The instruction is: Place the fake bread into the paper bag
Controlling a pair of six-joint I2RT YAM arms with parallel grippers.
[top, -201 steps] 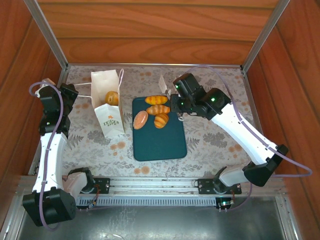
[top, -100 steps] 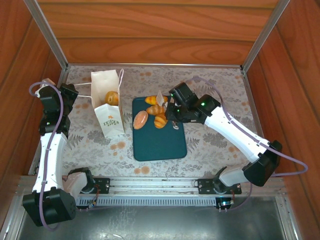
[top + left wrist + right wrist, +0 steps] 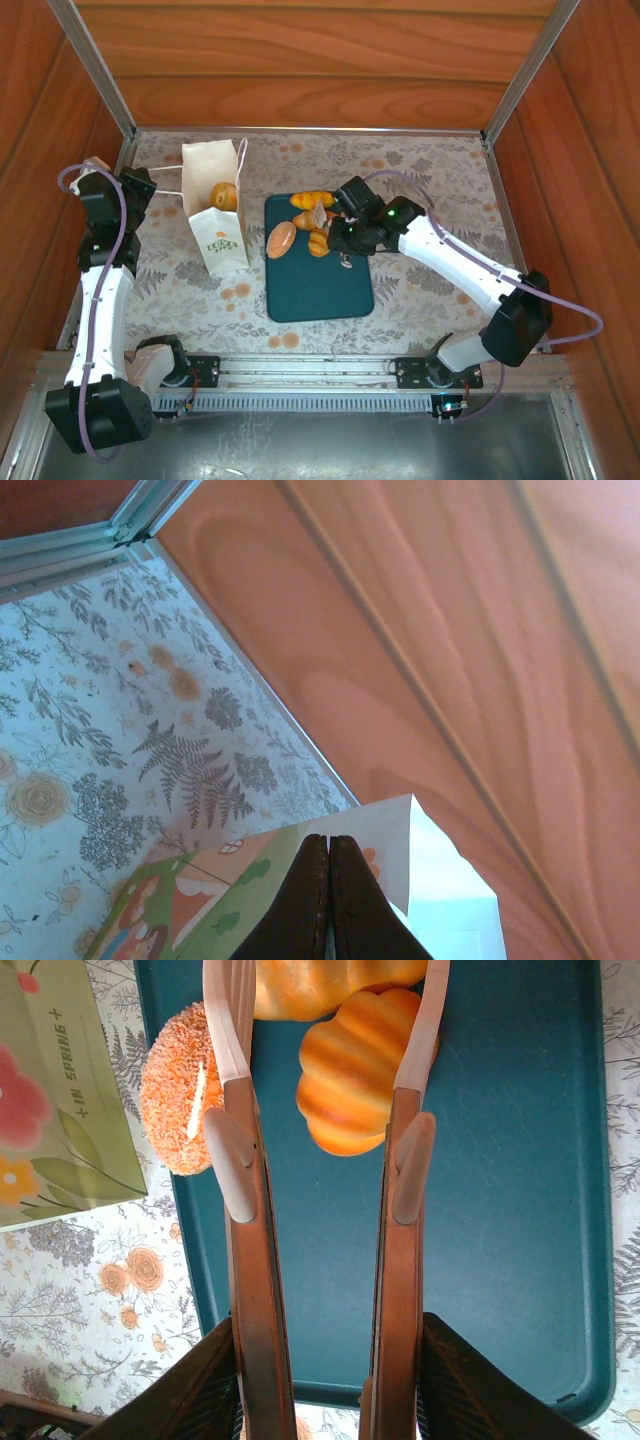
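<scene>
Right wrist cam: right tool [image 3: 330,1020] is abt half open, jaws lined up well above a striped loaf [image 3: 355,1080] w/ nothing gripped yet. Loaf sits well below the tips. Its long axis runs roughly along the fingers, tilted a bit toward the finger [image 3: 425,1020] on the cam's right side, which only overlaps it in the view. The other finger has a gap. So imo the coming move is just a descent, then a squeeze across the loaf's short width, no re-aim needed. A sugary roll [image 3: 180,1100] sits just outside that other finger. A long roll [image 3: 320,980] lies crosswise past the tips, touching the loaf, so it could get nudged. All three sit on the teal tray [image 3: 500,1210].

Top cam: right arm is over the tray's far half, so it's the nearer one by far. Paper bag [image 3: 215,230] stands on the desk [image 3: 430,300] just left of the tray, mouth up, w/ one roll [image 3: 224,195] already inside. Left tool [image 3: 150,188] is parked at the bag's left side. Left wrist cam has it clamped shut by the bag's rim, can't tell if it's pinching anything.
</scene>
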